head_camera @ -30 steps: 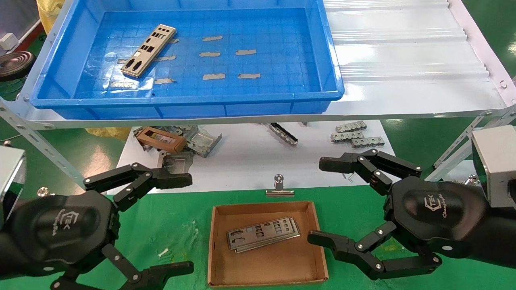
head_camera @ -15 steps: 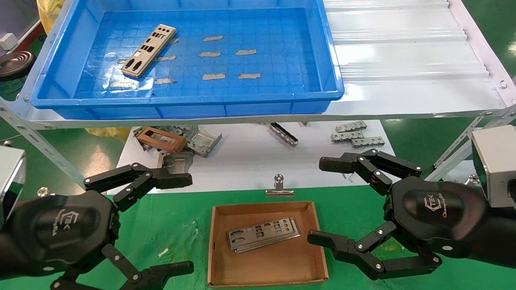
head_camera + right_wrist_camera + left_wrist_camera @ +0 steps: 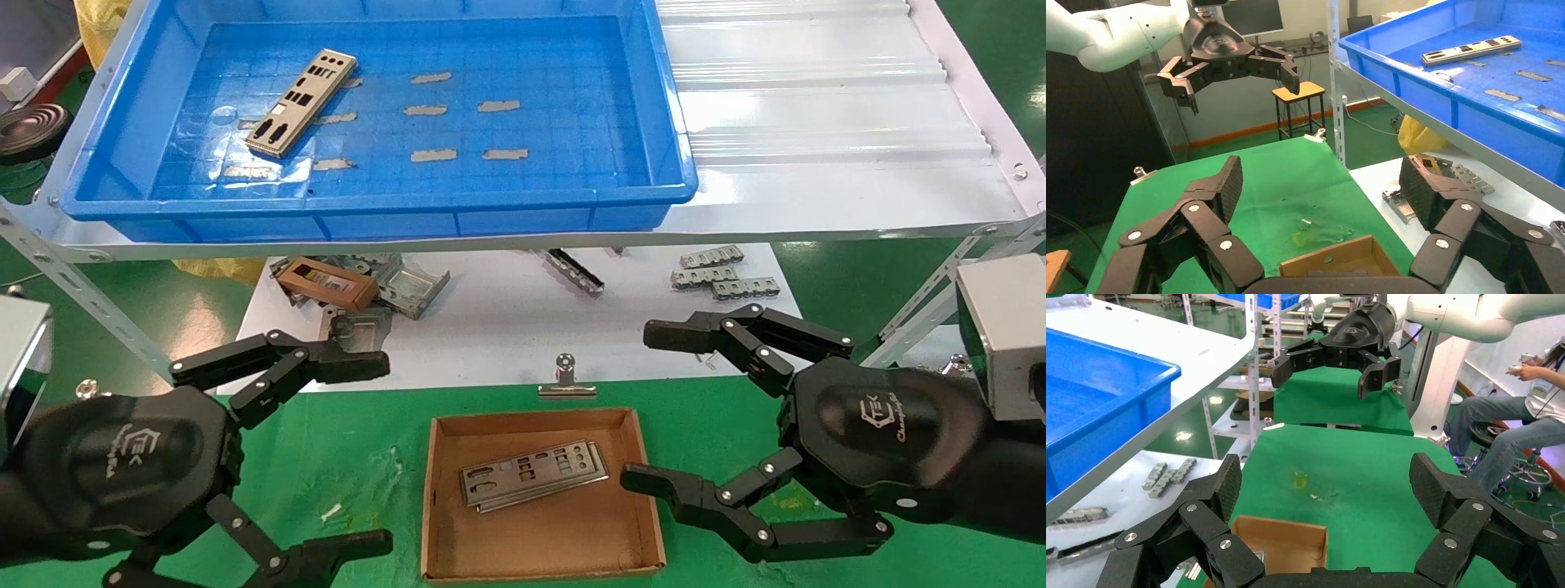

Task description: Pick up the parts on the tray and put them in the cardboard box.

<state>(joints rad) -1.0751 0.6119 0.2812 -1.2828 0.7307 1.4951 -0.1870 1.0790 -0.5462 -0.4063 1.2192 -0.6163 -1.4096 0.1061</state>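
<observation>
Green cloth tabletop [image 3: 719,408], white corrugated sheet [image 3: 817,106], wooden stool [image 3: 1299,98], perhaps a dark monitor [image 3: 1251,15]

Bright blue tray [image 3: 670,122] with grid-patterned floor and grey tape strips [image 3: 433,154]; below it, brown cardboard box [image 3: 645,457] on green cloth [image 3: 376,441].

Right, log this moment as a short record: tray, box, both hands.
tray: blue, on the upper shelf, one plate left inside, lying diagonally among tape strips
cardboard box: on the green mat, holds stacked plates
left hand: open, empty, raised, left of the box
right hand: open, empty, at the box's other side
</observation>
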